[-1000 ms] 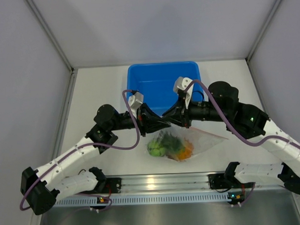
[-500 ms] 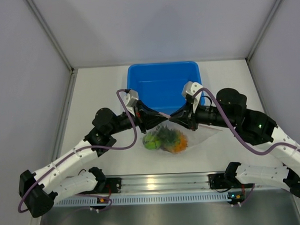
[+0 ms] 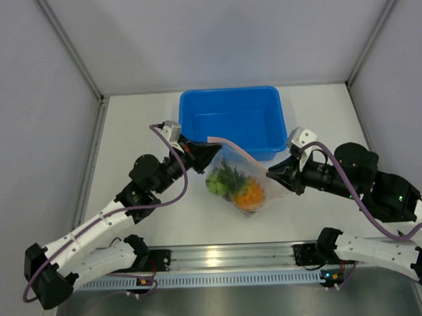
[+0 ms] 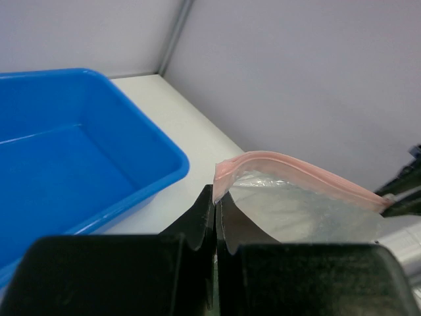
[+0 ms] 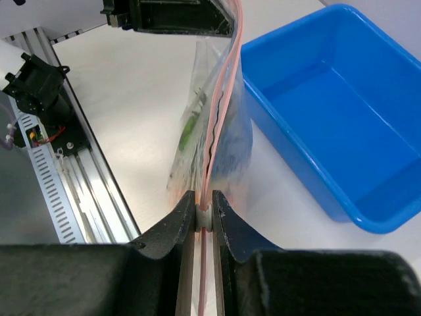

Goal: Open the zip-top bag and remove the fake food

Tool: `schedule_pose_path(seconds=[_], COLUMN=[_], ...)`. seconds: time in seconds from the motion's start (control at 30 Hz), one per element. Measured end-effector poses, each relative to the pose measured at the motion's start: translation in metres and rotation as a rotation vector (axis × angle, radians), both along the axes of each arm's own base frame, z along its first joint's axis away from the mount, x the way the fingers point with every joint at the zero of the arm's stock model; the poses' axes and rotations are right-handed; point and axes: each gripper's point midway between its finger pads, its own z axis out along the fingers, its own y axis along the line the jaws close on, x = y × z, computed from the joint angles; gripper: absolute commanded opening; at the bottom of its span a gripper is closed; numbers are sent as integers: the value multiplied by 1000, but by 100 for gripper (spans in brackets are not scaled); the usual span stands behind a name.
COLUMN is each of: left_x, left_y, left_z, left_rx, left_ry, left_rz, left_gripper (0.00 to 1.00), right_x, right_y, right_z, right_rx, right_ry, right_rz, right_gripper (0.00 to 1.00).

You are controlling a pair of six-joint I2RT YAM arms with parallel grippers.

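Well apart, left tool (image 3: pixel 213 146) and right tool (image 3: pixel 271 173) pinch zip-top bag (image 3: pixel 259 183).

Blue tub (image 3: pixel 231 126) just behind bag (image 3: pixel 256 171)

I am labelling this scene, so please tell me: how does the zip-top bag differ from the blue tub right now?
The zip-top bag is clear, soft plastic; the blue tub is opaque and rigid. The bag holds the fake food; the tub has nothing inside. The left gripper and right gripper pinch the bag's pink strip; nothing touches the tub. Both are containers.
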Motion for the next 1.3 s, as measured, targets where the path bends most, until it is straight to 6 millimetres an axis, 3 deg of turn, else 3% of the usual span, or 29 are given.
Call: schedule_pose_path(seconds=[0.2,0.43,0.73,0.87,1.07,1.3], left_x=[24,19,9,-6,-29,-36], left_y=[27,35,28,23,22,20], left_z=[-16,-28,-37,-42,-37,-37], left_rx=[11,19,71,89,91,99], left_ry=[86,123,93,52,-33,-62], left_rz=[202,219,132,49,-54,-89], left_gripper=[0,0,0,0,0,0], right_x=[-11,-15,-24,-18,-6,9], right_y=[-22,-25,-14,-12,-14,-3], right_z=[-13,-27,-44,-52,-47,-21], right_rx=[-30,-49,-74,-96,-99,-65], right_ry=[35,91,155,161,137,120], right_rz=[-29,-39,22,1,-60,-97], right_gripper=[2,7,23,38,45,46])
